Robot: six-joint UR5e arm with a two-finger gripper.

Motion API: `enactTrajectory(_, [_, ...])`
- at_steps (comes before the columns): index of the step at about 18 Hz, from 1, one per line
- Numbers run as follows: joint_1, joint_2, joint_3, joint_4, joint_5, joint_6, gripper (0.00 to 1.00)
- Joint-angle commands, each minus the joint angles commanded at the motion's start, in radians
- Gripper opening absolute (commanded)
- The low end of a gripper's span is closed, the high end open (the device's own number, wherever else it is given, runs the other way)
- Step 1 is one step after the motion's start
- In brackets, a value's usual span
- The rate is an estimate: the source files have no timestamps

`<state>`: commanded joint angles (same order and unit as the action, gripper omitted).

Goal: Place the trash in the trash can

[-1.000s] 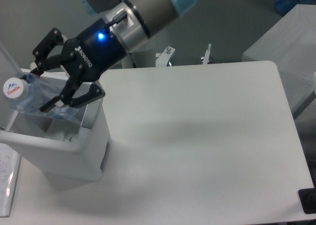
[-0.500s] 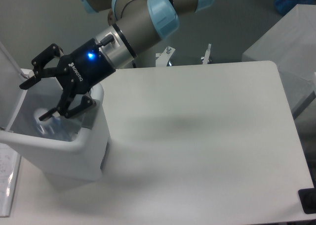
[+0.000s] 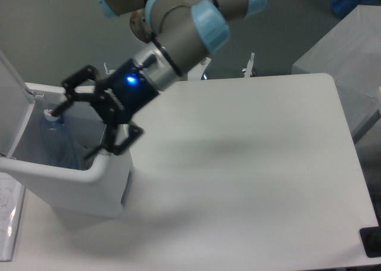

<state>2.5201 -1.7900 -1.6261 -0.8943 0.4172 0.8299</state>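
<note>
Camera view: clear plastic bottle (image 3: 58, 141) stands inside the white rectangular plastic trash can (image 3: 71, 184), lid up, cap near the can's back wall. Hand (image 3: 74, 132), fingers spread and holding nothing, hangs over the can's right rim. White bench (image 3: 250, 176) carries the can.

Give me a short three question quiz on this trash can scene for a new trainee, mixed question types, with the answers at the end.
1. True or false: the hand is gripping the bottle.
2. Where does the bottle lie? A) on the table B) inside the trash can C) on the floor
3. Fill in: the trash can's lid is ____.

Key: 1. False; the hand is open, empty, above the bin's rim. 2. B, with its cap end up against the far wall. 3. Open, standing up at the left.
</note>
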Motion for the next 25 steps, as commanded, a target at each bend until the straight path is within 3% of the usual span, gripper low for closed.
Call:
enactTrajectory(10, [0.192,-0.121,0.107,0.005,0.046,0.002,1.00])
enactTrajectory(13, [0.250,-0.150,0.153,0.002,0.180,0.009,1.00])
enactTrajectory(18, [0.256,-0.184,0.235,-0.009,0.504,0.020,1.00])
enactTrajectory(21, [0.261,-0.184,0.226,-0.015,0.586,0.161,1.00])
enactTrajectory(25, [0.283,-0.184,0.218,-0.026,0.734,0.251,1.00])
